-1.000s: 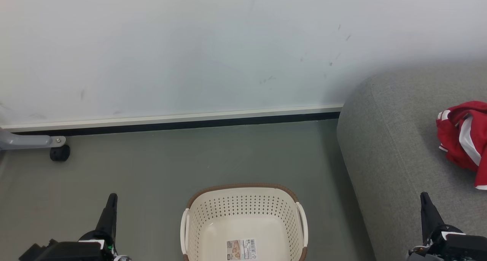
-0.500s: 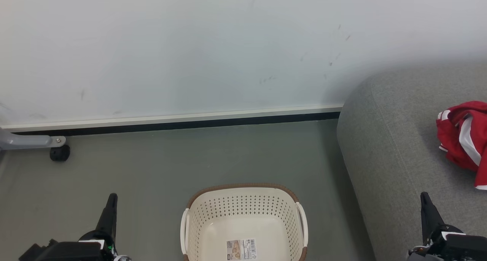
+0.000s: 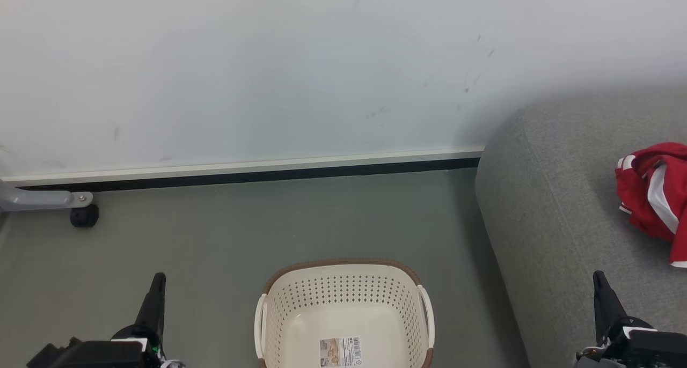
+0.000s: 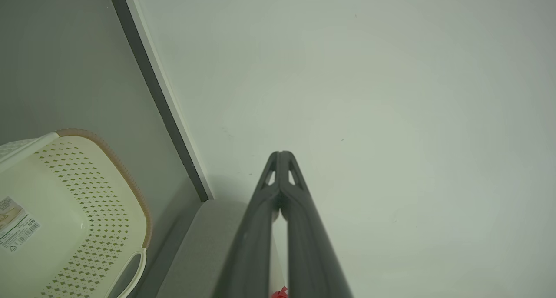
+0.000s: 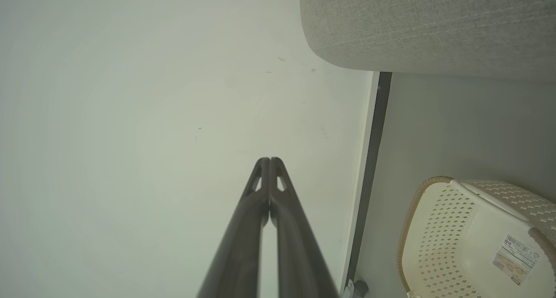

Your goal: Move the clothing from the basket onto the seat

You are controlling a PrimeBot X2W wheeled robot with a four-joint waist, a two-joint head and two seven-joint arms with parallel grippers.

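Red white-striped clothing (image 3: pixel 652 199) crumpled on grey sofa seat (image 3: pixel 558 212), ahead and slightly right of right gripper (image 3: pixel 600 282), apart from it, both grippers closed on nothing, left gripper (image 3: pixel 157 283) near cream perforated basket (image 3: pixel 343 290).

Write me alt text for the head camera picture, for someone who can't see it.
A red garment with white stripes lies on a grey sofa at the right, while the cream laundry basket at bottom centre holds only a label. The left claw and right claw, both shut, point up from the bottom corners.
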